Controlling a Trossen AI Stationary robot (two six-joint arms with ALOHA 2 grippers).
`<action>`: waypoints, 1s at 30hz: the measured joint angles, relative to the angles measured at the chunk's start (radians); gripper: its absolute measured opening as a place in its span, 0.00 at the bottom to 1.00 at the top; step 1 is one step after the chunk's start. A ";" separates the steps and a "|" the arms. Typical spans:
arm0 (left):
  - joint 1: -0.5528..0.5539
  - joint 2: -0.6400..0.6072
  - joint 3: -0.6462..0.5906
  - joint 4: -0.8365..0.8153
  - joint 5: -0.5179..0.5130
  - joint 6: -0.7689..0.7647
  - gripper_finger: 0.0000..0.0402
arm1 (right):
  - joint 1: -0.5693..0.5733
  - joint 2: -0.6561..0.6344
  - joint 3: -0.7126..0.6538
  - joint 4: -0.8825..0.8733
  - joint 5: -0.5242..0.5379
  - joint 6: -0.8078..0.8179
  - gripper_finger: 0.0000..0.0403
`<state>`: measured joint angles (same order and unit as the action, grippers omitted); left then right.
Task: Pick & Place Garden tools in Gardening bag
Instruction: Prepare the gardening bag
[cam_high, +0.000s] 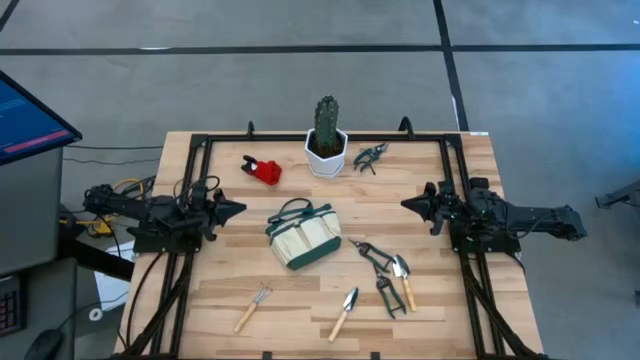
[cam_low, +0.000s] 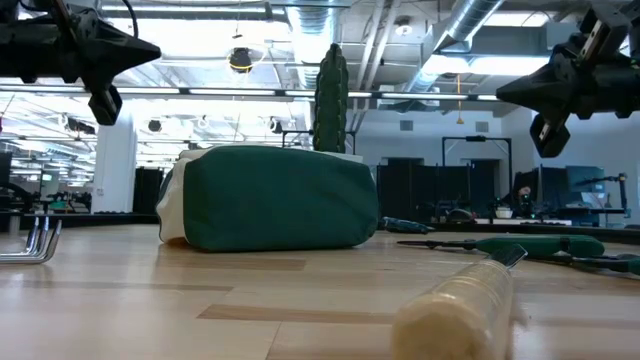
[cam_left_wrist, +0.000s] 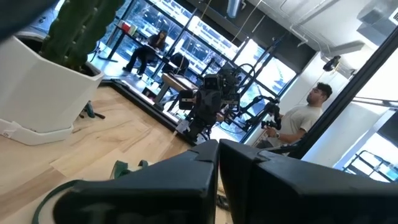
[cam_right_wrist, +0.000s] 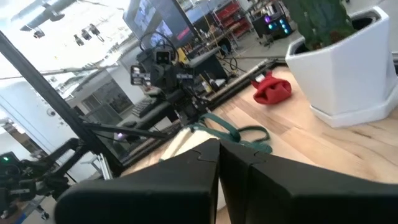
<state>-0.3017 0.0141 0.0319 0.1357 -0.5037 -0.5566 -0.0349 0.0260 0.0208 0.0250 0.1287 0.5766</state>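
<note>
both hands wait closed and empty above the bench (cam_high: 420, 320), the left hand (cam_high: 238, 209) and the right hand (cam_high: 408, 203) pointing at each other across the gardening bag (cam_high: 303, 236), which sits between them and nearer the left one.

the bag looks soft and light; its cloth would likely sag if pushed, and its green loop handles lie over the mouth, so a tool should go in from above, not shoved at a wall.

the garden tools lie apart on the bench. below and inward of the right hand are the dark pruning shears (cam_high: 376, 263) and a metal trowel (cam_high: 403, 279), touching or nearly so. a second trowel (cam_high: 344, 312) and the fork (cam_high: 254, 306) lie farther toward the front edge. these look stiff and fairly light, the metal likely slick, so the wooden handles are the better hold. the red cloth bundle lies beyond the left hand, near the cactus pot (cam_high: 327, 155).
</note>
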 joint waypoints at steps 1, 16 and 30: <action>0.000 0.000 0.000 0.001 0.000 0.001 0.01 | 0.000 0.000 0.000 0.010 0.000 0.000 0.00; 0.000 0.000 0.000 0.062 0.000 0.002 0.01 | 0.000 0.000 0.002 0.101 0.000 -0.023 0.00; 0.000 0.137 0.004 0.250 -0.003 0.113 0.01 | 0.001 0.000 0.003 0.249 0.000 -0.141 0.00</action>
<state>-0.3019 0.1516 0.0362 0.3852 -0.5072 -0.4433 -0.0341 0.0261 0.0242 0.2736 0.1286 0.4356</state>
